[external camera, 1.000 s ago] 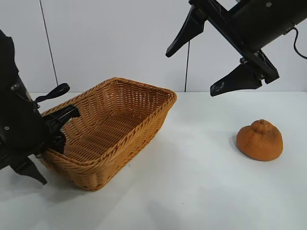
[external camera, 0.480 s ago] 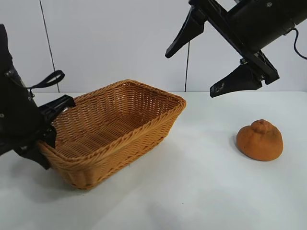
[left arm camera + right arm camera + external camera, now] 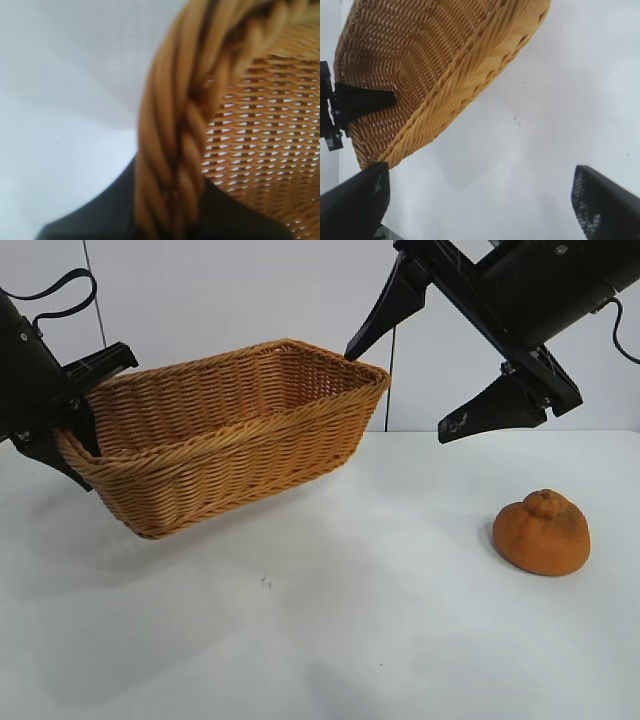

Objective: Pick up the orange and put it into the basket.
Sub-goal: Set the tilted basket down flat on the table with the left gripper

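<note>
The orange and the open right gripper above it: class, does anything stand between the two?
Nothing visible does. The orange sits alone on the white table, and the right gripper hangs open in the air up and to its left, with only empty space between them. The basket, held up by the left gripper, is well off to the side.

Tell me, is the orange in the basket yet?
Not yet. The orange sits on the white table, untouched, at the right. What is in hand is the basket: the left hand is clamped on its braided rim and holds it tilted, off the table. The right hand hangs open, high above the table, holding nothing. Left to do: grab the orange and drop it into the basket.
</note>
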### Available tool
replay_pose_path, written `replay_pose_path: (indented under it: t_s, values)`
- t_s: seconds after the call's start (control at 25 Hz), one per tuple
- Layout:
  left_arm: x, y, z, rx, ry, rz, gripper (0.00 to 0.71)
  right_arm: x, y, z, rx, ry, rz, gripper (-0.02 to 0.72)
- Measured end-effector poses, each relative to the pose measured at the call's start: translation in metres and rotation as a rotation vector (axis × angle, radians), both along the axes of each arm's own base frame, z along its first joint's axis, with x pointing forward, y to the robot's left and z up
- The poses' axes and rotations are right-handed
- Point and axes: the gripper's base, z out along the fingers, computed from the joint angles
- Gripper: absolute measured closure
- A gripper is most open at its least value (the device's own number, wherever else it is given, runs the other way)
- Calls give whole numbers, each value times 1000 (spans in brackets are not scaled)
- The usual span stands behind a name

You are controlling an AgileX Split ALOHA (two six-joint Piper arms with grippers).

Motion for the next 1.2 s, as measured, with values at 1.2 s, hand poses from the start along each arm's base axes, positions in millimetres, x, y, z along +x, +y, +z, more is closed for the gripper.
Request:
replay_pose_path:
  t_s: [1.2]
  values:
    - [33, -13, -18, 59, -21, -484, 624, 0, 0, 0, -2, 3, 5, 26]
